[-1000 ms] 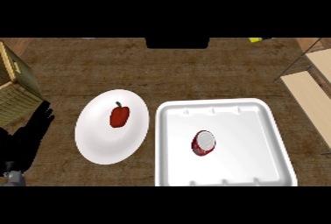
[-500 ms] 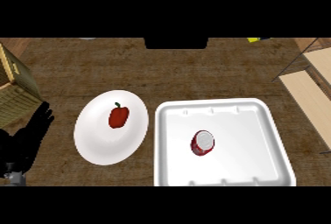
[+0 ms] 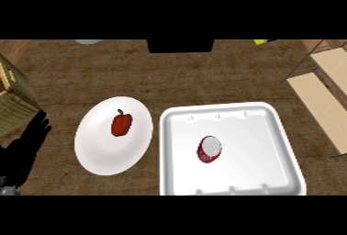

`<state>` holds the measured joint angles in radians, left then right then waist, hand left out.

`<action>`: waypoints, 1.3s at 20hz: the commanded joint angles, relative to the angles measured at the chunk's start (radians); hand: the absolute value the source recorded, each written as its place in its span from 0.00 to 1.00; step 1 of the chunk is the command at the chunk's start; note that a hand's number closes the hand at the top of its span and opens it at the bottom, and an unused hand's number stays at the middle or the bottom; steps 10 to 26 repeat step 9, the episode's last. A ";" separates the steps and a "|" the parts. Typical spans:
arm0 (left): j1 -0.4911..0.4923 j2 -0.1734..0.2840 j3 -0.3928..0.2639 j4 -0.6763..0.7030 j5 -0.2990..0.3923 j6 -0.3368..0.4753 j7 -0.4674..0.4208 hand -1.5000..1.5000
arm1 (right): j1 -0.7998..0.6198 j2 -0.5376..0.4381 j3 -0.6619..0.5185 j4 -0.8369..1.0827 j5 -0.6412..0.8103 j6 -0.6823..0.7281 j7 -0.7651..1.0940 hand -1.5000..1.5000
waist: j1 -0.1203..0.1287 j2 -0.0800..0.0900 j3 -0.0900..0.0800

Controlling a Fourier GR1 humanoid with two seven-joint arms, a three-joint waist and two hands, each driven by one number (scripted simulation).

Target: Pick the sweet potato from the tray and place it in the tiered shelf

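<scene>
A reddish sweet potato (image 3: 209, 149) with a pale cut end lies near the middle of the white tray (image 3: 271, 133). The tiered shelf (image 3: 318, 96), with light wooden boards, stands at the right edge. My left hand (image 3: 24, 149) rests at the lower left edge, fingers straight and up, well away from the tray. The right hand does not show.
A white plate (image 3: 98, 147) left of the tray holds a red bell pepper (image 3: 121, 124). A wooden crate (image 3: 12, 94) stands at the left edge. A black object (image 3: 180, 45) sits at the counter's back.
</scene>
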<state>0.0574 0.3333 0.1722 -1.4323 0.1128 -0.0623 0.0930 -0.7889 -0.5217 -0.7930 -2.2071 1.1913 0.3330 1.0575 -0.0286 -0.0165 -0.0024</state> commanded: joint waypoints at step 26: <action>0.047 0.009 0.048 0.004 0.011 0.020 0.008 0.50 | -0.078 -0.055 -0.154 -0.306 -0.070 0.540 0.087 0.00 | -0.081 -0.042 -0.004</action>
